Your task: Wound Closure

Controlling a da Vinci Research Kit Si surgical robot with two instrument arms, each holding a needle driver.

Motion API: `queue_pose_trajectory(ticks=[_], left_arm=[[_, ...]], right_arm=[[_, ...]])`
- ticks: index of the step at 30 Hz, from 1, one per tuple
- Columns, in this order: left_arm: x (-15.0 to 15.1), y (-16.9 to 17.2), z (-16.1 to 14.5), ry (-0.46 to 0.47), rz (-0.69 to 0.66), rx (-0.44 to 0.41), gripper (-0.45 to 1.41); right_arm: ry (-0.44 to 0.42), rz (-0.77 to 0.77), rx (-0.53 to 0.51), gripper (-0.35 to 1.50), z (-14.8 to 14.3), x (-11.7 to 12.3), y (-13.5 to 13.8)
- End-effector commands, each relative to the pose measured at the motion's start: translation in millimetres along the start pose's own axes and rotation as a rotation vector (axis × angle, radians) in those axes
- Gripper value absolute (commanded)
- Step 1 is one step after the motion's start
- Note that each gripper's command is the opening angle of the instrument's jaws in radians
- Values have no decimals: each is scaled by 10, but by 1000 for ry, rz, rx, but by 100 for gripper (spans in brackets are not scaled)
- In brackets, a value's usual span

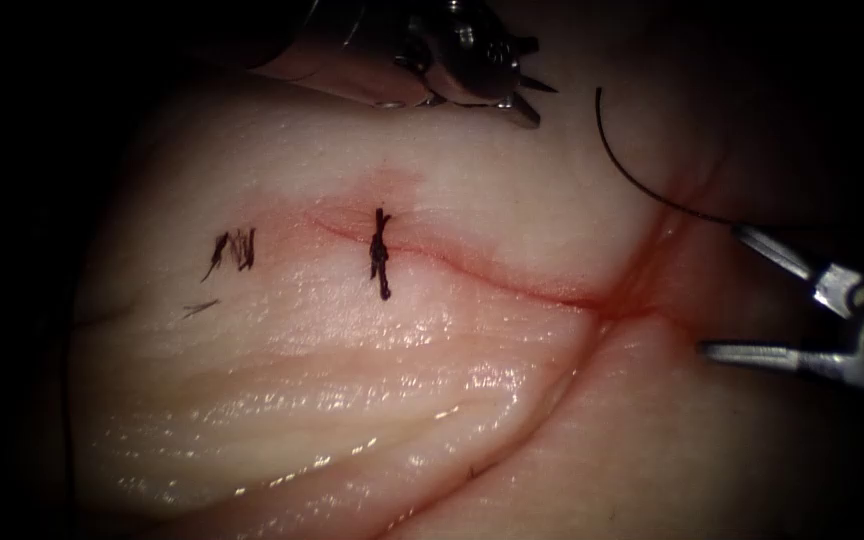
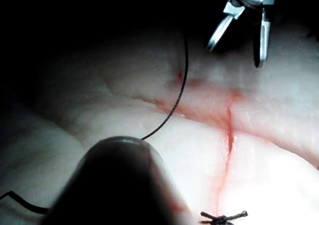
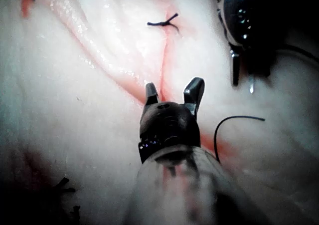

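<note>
The tissue [image 1: 372, 400] carries a cut [image 1: 492, 272] with one tied dark stitch [image 1: 380, 255] across it. Left of that stitch lie cut thread ends [image 1: 234, 248]. A thin dark curved thread [image 1: 629, 178] lies over the tissue beyond the cut's right end; I cannot tell whether it is in the tissue. The right tool [image 1: 720, 290] stands wide open, its upper jaw tip close to the thread's lower end, holding nothing. The left tool [image 1: 544, 104] hovers above the cut, holding the needle. The right wrist view has the right tool [image 3: 173, 90], thread [image 3: 239, 117] and left tool [image 3: 242, 80].
Red fluid [image 1: 620, 302] stains the crease at the cut's right end. In the left wrist view the thread [image 2: 183, 80] arcs below the open right tool [image 2: 234, 55], and a bit of thread [image 2: 20, 201] runs beside the left shaft [image 2: 119, 185].
</note>
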Motion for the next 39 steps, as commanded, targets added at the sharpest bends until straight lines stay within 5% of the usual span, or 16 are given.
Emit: queue_pose_trajectory(ticks=[1,8,10,11,14,18,26,27,35,37,38,39], left_arm=[[4,-4,6,-1,1,2,51],[-5,-10,19,-26,23,-36,49],[-8,-11,20,-26,26,-38,14],[-8,-11,20,-26,26,-38,14],[-9,-10,18,-20,29,-53,-45],[-8,-6,12,22,77,-86,-45],[7,12,-20,278,196,-27,-45],[14,22,-39,425,234,-1,-45],[25,49,-82,688,330,-56,-45],[25,60,-95,767,357,-46,-45],[25,60,-95,767,357,-46,-45],[24,68,-102,826,375,-39,-45]], right_arm=[[3,-1,0,115,9,0,1],[7,-3,6,115,12,0,-2],[7,-4,6,115,12,0,-2],[7,-4,6,115,12,0,-2],[6,2,7,115,12,0,-2],[6,3,7,115,12,0,-1],[7,15,10,105,8,-1,0],[4,32,14,103,8,-2,1],[6,88,6,103,9,-2,1],[20,154,14,63,10,-2,1],[20,154,14,63,10,-2,1],[22,209,22,7,10,-3,4]])
